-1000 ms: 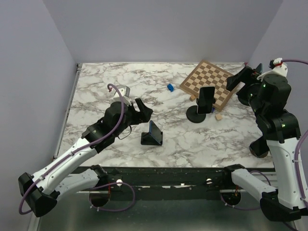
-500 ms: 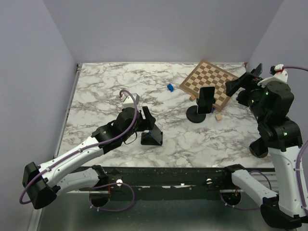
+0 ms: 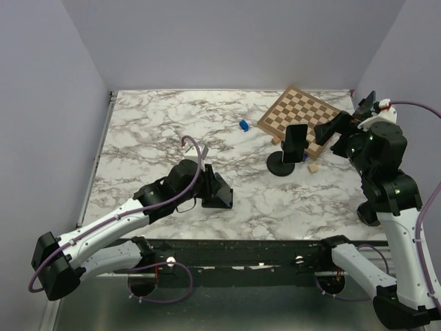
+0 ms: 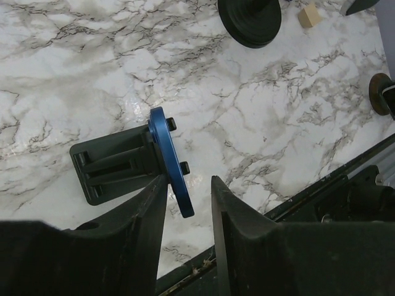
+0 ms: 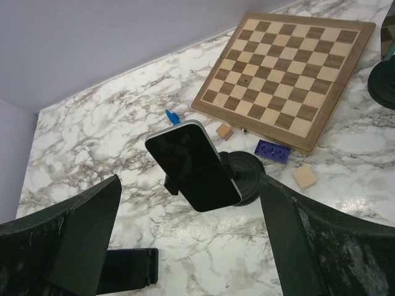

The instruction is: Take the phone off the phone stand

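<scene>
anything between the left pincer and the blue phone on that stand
Nothing visible stands in the way. The left pincer is open, and the near end of the blue phone sits in the gap between its fingers. The black stand lies on the phone's left side, right beside the left finger.

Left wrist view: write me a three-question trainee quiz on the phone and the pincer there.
1. True or false: the lower end of the blue phone lies between the fingers of the left pincer.
2. Pick one: the blue phone leans on A) a chessboard, B) a black wedge stand, C) a wooden cube.
3. Fill in: the left pincer is ____ (open or shut).
Key: 1 true; 2 B; 3 open.
</scene>
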`<move>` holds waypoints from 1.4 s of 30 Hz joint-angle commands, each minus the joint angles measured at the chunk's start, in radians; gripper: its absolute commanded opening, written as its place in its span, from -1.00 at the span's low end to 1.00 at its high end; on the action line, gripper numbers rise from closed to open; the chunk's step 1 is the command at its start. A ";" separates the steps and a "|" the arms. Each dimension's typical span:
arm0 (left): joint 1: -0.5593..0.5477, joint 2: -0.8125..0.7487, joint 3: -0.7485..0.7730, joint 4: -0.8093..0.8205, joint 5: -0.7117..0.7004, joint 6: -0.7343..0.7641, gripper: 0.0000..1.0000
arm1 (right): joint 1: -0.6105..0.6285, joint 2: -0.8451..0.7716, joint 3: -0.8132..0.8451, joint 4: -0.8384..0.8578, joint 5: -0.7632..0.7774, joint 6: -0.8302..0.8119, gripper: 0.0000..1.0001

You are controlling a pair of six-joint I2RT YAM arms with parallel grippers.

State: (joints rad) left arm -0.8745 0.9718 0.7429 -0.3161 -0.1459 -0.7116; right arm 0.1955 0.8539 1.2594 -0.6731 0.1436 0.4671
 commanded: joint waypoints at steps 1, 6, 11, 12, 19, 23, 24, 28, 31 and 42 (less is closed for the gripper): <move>-0.006 0.025 0.026 -0.002 0.041 0.040 -0.21 | 0.005 -0.029 -0.046 0.034 -0.024 0.002 1.00; -0.007 0.067 0.080 -0.059 0.004 0.058 -0.30 | 0.005 -0.039 -0.079 0.039 -0.035 0.002 1.00; -0.012 0.111 0.123 -0.122 -0.013 0.059 -0.34 | 0.005 -0.051 -0.109 0.049 -0.039 0.006 1.00; -0.013 0.119 0.130 -0.133 -0.015 0.055 -0.34 | 0.005 -0.054 -0.117 0.055 -0.042 0.008 1.00; -0.049 0.159 0.153 -0.150 -0.061 0.009 -0.33 | 0.004 -0.061 -0.185 0.104 -0.102 0.036 1.00; -0.052 0.185 0.184 -0.178 -0.095 -0.004 -0.33 | 0.005 -0.049 -0.191 0.091 -0.088 0.016 1.00; -0.054 0.186 0.185 -0.179 -0.103 -0.011 -0.33 | 0.005 -0.047 -0.193 0.085 -0.083 0.012 1.00; -0.057 0.189 0.193 -0.172 -0.105 -0.019 -0.68 | 0.005 -0.052 -0.213 0.081 -0.076 -0.004 1.00; -0.058 0.194 0.211 -0.185 -0.105 -0.026 -1.00 | 0.005 -0.059 -0.233 0.085 -0.058 -0.020 1.00; -0.060 0.063 0.267 -0.200 -0.149 0.038 -1.00 | 0.004 -0.110 -0.279 0.117 -0.013 -0.038 1.00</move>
State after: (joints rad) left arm -0.9298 1.1328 0.9600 -0.5476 -0.2440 -0.7261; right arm 0.1955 0.7673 1.0035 -0.5945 0.1047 0.4507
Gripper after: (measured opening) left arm 0.048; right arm 0.998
